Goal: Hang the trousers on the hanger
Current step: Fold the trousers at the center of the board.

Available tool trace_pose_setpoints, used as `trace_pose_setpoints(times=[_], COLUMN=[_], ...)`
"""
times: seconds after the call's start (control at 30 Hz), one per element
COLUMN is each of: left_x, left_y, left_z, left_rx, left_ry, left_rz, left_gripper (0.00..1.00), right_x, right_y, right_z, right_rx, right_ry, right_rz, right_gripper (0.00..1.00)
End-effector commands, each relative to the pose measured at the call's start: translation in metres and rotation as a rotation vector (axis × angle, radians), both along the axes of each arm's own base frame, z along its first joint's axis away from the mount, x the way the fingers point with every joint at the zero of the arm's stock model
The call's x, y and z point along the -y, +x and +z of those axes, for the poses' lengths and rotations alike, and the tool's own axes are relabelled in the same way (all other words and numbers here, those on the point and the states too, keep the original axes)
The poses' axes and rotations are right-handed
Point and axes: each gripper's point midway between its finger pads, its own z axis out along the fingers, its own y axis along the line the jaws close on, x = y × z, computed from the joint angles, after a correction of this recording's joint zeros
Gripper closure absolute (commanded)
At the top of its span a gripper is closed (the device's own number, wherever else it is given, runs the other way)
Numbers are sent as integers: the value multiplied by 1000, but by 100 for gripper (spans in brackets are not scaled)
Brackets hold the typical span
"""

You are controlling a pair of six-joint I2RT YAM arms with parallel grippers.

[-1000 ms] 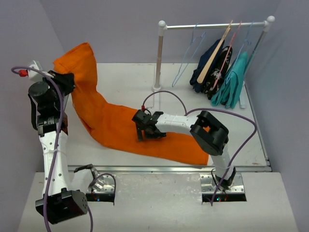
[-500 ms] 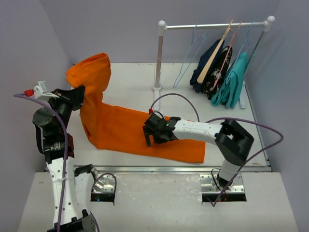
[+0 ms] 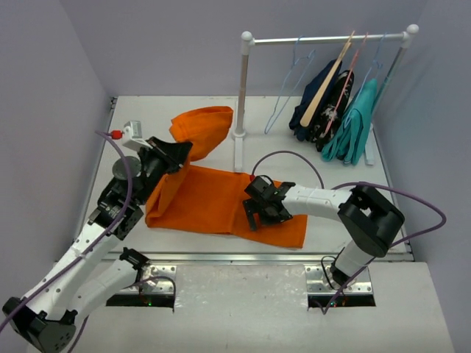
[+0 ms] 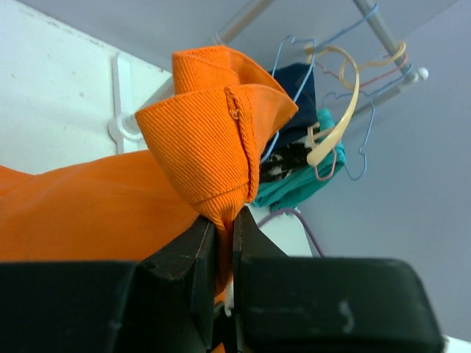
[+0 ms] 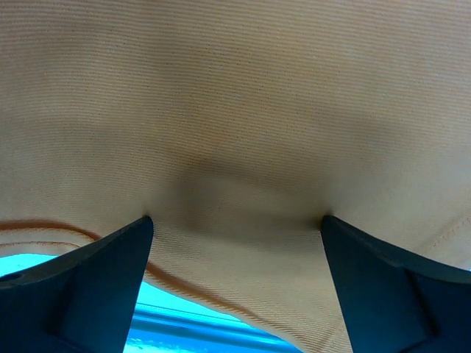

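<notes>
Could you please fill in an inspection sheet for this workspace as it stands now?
Surface: white table, no spills seen.
Job's things: orange trousers lie mostly flat, one end lifted; pale blue hanger hangs bare on the rail.
Clutter: navy garment, teal garment, wooden hanger and pink hanger, all on the rail.
Grippers: left gripper shut on a trouser fold; right gripper open, fingers spread close over the cloth.
Cables: purple cable loops over the table by the right arm.
Surroundings: plain walls; nothing else seen.
</notes>
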Motion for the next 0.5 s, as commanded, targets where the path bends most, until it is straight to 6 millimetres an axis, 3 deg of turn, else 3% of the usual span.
trace_pose_setpoints(times=[0.0, 0.07, 0.1, 0.3, 0.33, 0.4, 0.47], left_x=[-2, 19, 16, 80, 81, 104, 116], left_y=[-1, -5, -1, -13, -15, -26, -27], left_z=[29, 23, 22, 11, 9, 1, -3], left_rx=[76, 54, 49, -2, -7, -23, -30], left_ry=[-102, -114, -111, -47, -41, -31, -14], left_rz=[175, 167, 200, 165, 204, 212, 238], left_gripper=[100, 100, 100, 100, 100, 100, 100], right_x=[-28, -30, -29, 50, 57, 79, 86], right_y=[10, 14, 18, 11, 10, 0, -2], right_z=[-17, -8, -6, 36, 48, 69, 91], right_rx=[3, 23, 39, 125, 156, 188, 246], right_ry=[81, 92, 83, -82, -60, -40, 21], right_rz=[53, 65, 57, -89, -108, -159, -189], right_gripper=[1, 1, 1, 1, 1, 1, 1])
